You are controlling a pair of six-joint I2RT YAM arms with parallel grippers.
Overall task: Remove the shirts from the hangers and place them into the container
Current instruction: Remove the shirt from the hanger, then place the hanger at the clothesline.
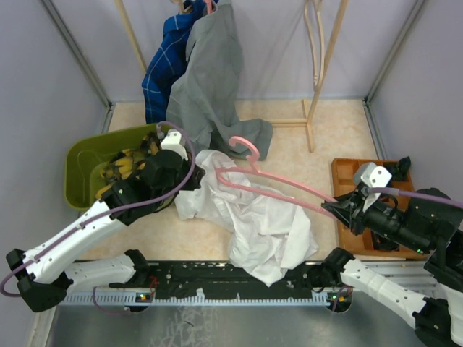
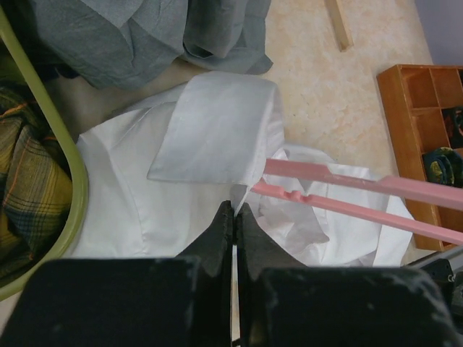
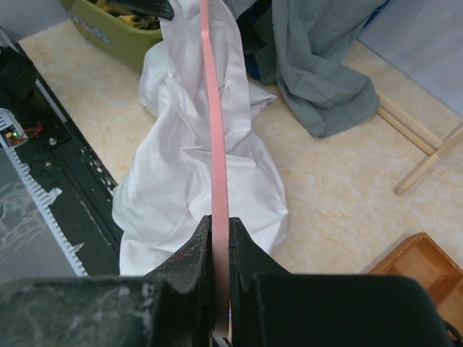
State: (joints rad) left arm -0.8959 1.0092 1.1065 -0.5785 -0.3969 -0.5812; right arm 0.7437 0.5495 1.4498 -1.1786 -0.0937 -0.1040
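**Jaws of the left gripper** (image 2: pixel 233 215) are pressed together on what looks like a fold of the plain white cloth shirt (image 1: pixel 253 224) at centre frame. That spot is just beside the olive-green rectangular plastic basin (image 1: pixel 76 163) at left. The jaws of the right gripper (image 3: pixel 221 223) pinch the right-hand end of the thin pink curved hanger (image 1: pixel 278 184).

The two arms hold opposite ends, apparently so the hanger can be drawn out sideways while the cloth is anchored. In the left wrist view the pink bars run under the shirt's folded collar. The hook is up in the air, clear of the garment at centre.

The white shirt sprawls across the tabletop (image 1: pixel 329 137), outside the basin, with its lower edge reaching the near side at bottom centre. A yellow-and-black plaid shirt (image 1: pixel 119 170) lies inside the basin.

At upper centre a grey shirt (image 1: pixel 210 79) and a blue checked shirt (image 1: pixel 163 65) hang from the wooden rack (image 1: pixel 327 65), the grey one's hem pooling on the tabletop. An orange divided tray (image 1: pixel 343 173) sits at right beneath the right arm. The job looks about a quarter done.
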